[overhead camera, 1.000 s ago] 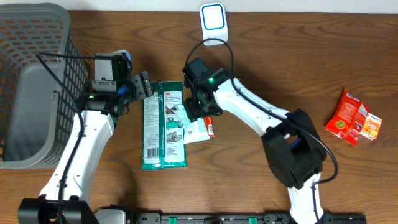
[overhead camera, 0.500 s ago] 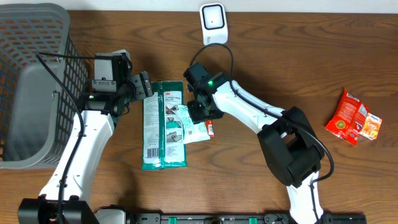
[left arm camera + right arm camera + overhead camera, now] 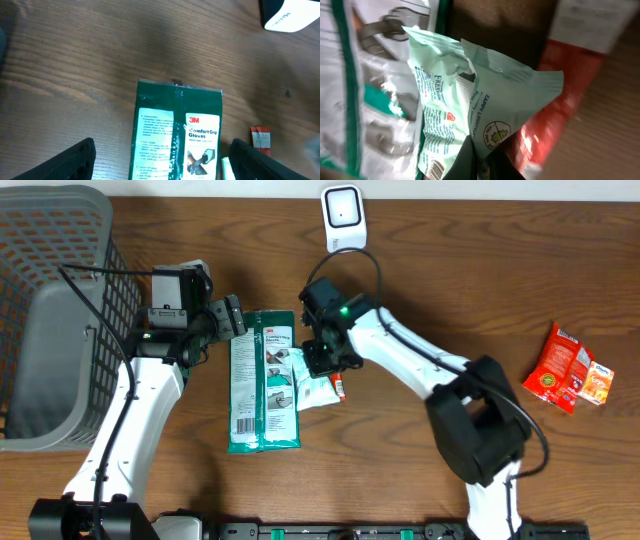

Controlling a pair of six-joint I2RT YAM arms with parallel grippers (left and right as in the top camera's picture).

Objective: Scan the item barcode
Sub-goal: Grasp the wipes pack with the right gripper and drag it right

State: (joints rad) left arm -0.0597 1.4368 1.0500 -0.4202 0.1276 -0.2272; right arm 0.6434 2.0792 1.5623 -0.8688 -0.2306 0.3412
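Right pincer (image 3: 481, 162) clamped tight on the mint pouch (image 3: 470, 100), so it's mine to carry: scanner (image 3: 342, 218) sits dead ahead by the counter's (image 3: 450, 270) far edge.

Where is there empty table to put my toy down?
Bare wood lies between the scanner and the red snack packets, and between the lower end of the gloves pack and the right arm. The middle is crowded: mint packet, left tool and right tool.

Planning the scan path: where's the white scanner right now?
Overhead view: the white scanner stands at the far edge of the table, near centre, beyond the green glove pack and the mint pouch.
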